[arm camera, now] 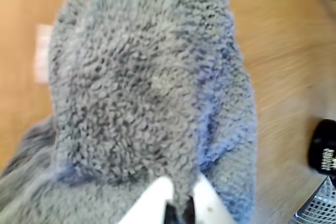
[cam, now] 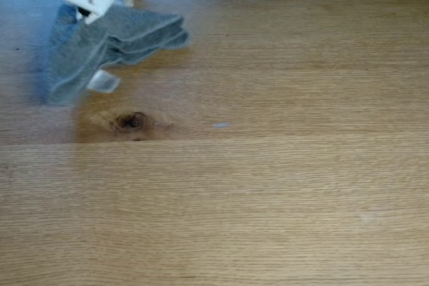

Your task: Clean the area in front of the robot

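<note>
Gripper (arm camera: pixel 178 203): clamped on cloth (cam: pixel 107 48), far-left of table (cam: pixel 281 192) in fixed view. Advice: keep cloth flat, press lightly, sweep past knot (cam: pixel 131 121) and speck (cam: pixel 221 125).

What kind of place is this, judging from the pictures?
Probably a home or hobby tabletop setup: a wide oak-grain table, a grey cloth pinched in the white end effector, and a dark knot in the wood.

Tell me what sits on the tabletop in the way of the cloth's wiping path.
Nothing solid. The gripper holds the cloth at far left in the fixed view; ahead the tabletop shows a dark knot and a small pale speck.
</note>
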You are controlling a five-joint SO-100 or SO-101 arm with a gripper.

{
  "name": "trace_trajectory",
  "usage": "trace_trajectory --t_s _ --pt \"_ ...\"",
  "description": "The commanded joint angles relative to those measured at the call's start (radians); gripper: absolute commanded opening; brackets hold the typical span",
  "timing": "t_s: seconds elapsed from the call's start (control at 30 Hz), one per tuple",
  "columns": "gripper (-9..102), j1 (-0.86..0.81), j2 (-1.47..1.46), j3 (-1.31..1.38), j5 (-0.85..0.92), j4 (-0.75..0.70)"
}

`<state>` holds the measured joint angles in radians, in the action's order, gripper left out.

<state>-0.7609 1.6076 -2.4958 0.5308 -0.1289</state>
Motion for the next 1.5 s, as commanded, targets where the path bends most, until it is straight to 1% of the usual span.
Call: trace_trajectory --t_s 0.0,0.17,0.33,0.63,0.7,0.77,0.97,1.03,1.1,1.3,1.47 --pt "0 0.046 0.219 0.008 -0.083 -0.020" --pt "0 0.118 0.413 0.021 -0.178 -0.121" --pt "0 0.213 0.546 0.023 -0.218 -0.193" --pt "0 0.517 0.560 0.025 -0.261 -0.229" --pt "0 0.586 0.517 0.025 -0.270 -0.198" --pt "0 0.644 0.443 0.025 -0.279 -0.106" --pt "0 0.758 0.112 0.028 -0.282 0.348" --pt "0 0.781 0.006 0.054 -0.310 0.426" --pt "0 0.799 -0.080 0.106 -0.350 0.423" --pt "0 0.841 -0.301 0.330 -0.509 0.232" --pt "0 0.861 -0.499 0.506 -0.543 0.213"
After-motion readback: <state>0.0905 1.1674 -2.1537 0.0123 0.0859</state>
